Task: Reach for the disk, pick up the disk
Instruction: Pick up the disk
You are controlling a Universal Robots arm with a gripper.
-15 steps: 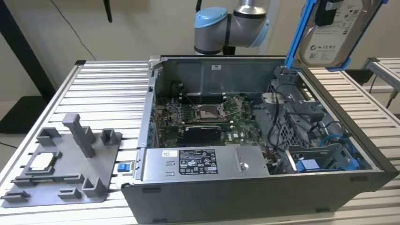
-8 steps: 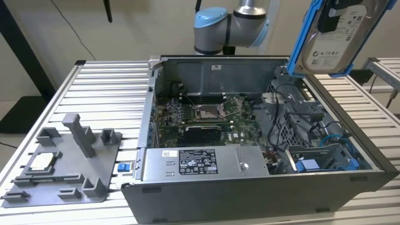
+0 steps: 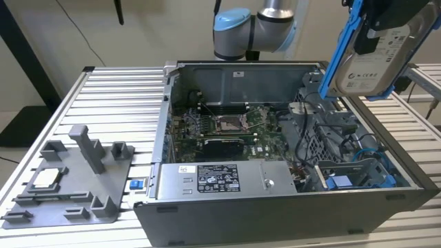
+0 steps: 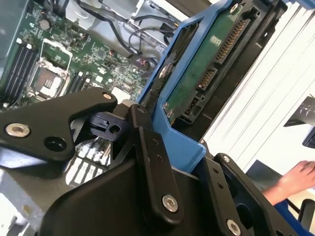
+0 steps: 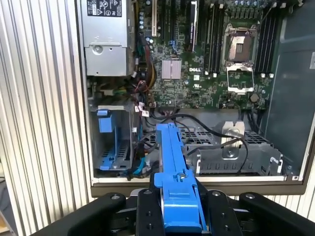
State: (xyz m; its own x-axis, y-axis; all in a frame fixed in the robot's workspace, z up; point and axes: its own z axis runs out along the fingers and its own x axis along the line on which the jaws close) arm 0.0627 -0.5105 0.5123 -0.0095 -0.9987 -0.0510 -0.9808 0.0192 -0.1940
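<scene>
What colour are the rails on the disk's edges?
Blue rails on the disk, clearest in the first wrist view.

The exterior view stood off the arm, looking down at a slant on the open computer case (image 3: pixel 276 170) from its power-supply side, with the arm's base at twelve o'clock. The first wrist view looked nearly straight down from high above. The second wrist view sat close behind the gripper (image 4: pixel 147 123), tilted. All three shared the motherboard (image 5: pixel 197 54).

The disk (image 3: pixel 377 62) hangs tilted, label outward, above the open computer case (image 3: pixel 289 155) on the slatted table (image 3: pixel 110 103).
</scene>
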